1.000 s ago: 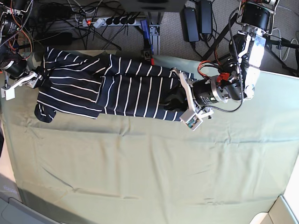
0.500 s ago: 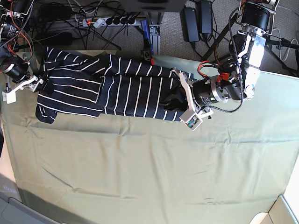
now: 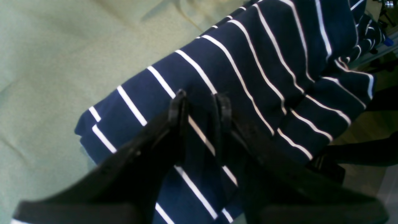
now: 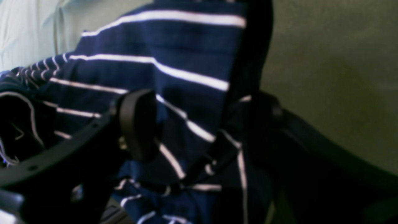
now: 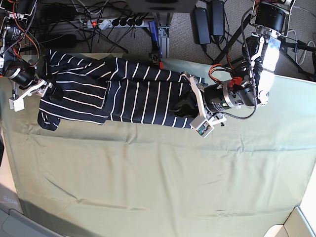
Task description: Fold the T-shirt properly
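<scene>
Striped navy T-shirt (image 5: 118, 91) stretched in a long band along the far edge of the olive-green cloth (image 5: 158, 182), bunched and folded over itself. Left gripper (image 3: 200, 107) at the shirt's right end in the base view, black fingers (image 3: 178, 105) drawn close together above the striped fabric with nothing pinched between them. Right gripper (image 4: 199, 124) at the opposite end, jaws spread wide; striped fabric between and behind the pads (image 4: 138, 124), but no clear grip visible, so taken as open over the shirt's edge. Cloth wrinkled, covering the whole tabletop. Beyond the far edge: grey floor, a power strip (image 5: 116, 22), black adapters (image 5: 210, 17), tangled cables (image 5: 64, 12). Compared with a second ago: right arm (image 5: 19, 74) shifted slightly inward at the shirt's left end; left arm (image 5: 247, 84) and the middle of the shirt unchanged.
</scene>
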Controlling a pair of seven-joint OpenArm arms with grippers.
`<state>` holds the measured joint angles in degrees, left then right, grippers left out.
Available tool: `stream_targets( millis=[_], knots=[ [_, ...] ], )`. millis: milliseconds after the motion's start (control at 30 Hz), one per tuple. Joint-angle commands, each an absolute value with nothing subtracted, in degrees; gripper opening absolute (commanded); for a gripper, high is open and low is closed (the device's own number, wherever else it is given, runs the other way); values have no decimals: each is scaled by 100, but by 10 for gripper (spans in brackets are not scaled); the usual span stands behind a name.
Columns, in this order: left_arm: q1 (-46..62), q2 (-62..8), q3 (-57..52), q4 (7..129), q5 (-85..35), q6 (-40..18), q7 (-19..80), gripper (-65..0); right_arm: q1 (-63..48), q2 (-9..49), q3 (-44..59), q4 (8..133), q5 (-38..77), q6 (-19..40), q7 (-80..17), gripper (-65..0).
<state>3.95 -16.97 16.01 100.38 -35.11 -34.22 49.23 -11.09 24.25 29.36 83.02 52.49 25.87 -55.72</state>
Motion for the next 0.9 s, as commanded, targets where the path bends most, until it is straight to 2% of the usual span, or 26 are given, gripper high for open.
stream_targets(
  millis=[0,867],
  knots=[
    [318,-1702,1573,10127,-3577,-3363,4799,-486,-1081,2486,2928,8377,5293,2941,-5614,-208],
    [318,-1702,1573,10127,-3616,-3361,4779,-486,-1081,2486,2928,8377,5076,2939,-5210,-209]
  ],
)
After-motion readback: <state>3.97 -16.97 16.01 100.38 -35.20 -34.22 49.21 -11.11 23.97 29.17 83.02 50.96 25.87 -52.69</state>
